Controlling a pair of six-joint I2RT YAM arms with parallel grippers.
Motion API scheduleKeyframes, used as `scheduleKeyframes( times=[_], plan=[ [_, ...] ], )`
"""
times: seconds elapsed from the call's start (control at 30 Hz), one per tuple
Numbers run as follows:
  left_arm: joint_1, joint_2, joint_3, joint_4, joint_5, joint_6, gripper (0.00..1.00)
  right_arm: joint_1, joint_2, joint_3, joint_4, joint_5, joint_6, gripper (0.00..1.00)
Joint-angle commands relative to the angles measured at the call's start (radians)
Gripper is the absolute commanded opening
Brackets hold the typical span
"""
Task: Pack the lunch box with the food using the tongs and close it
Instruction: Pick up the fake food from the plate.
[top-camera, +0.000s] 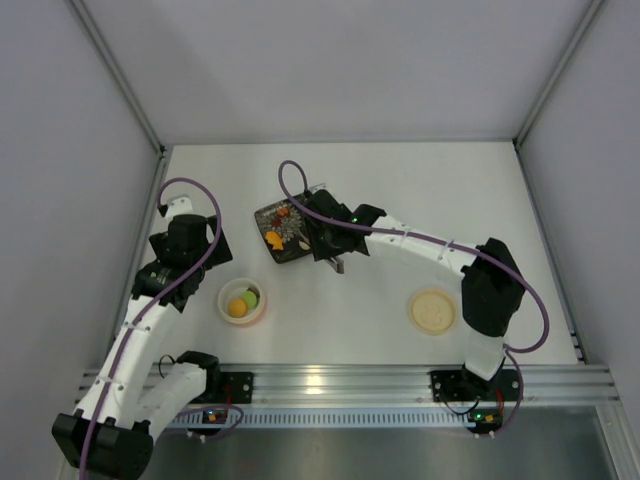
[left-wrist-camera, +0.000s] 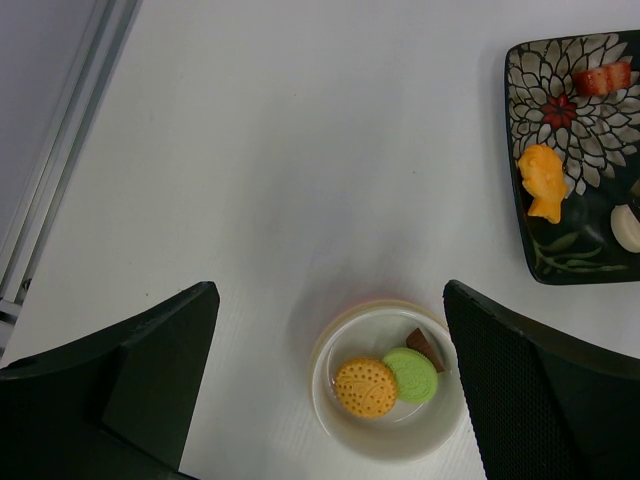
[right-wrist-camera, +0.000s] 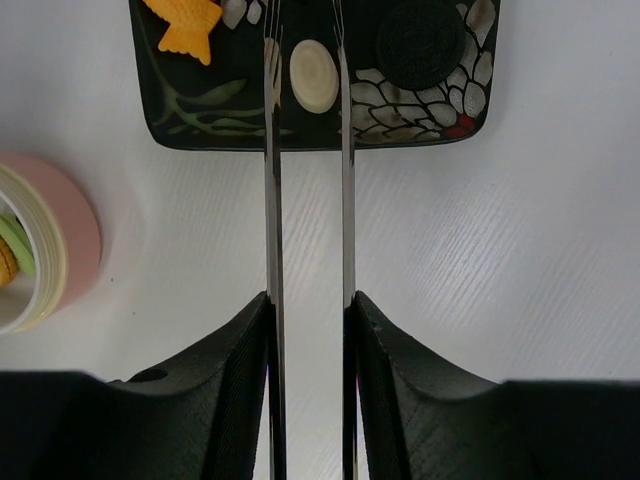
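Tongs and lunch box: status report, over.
Right tool shut on tongs, arms astride whitish piece on plate. Left tool open near lunch box; three pieces inside, lid off. Nothing in the way.

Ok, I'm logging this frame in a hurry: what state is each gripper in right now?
Left gripper: open, holding nothing.
Right gripper: jaws shut on the tongs.
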Motion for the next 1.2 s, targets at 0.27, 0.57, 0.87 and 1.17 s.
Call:
scheduleKeyframes(
  times=[0.27, 0.57, 0.87, 1.17],
  plan=[
    [0.004, -0.015, 0.006, 0.017, -0.006, 0.008, 0.99, -0.017, -0.025, 0.015, 0.000, -0.002, -0.006, 0.38],
    [0.004, -0.015, 0.006, 0.017, -0.006, 0.007, 0.99, -0.014, -0.015, -0.007, 0.005, -0.006, 0.000, 0.38],
    [0.004, -0.015, 0.006, 0.016, -0.004, 0.008, 0.99, -0.015, -0.016, -0.033, 0.012, -0.006, 0.006, 0.38],
    [0.004, -0.016, 0.006, 0.016, -0.006, 0.007, 0.99, -0.009, -0.019, -0.053, 0.026, -0.018, 0.011, 0.37]
  ],
)
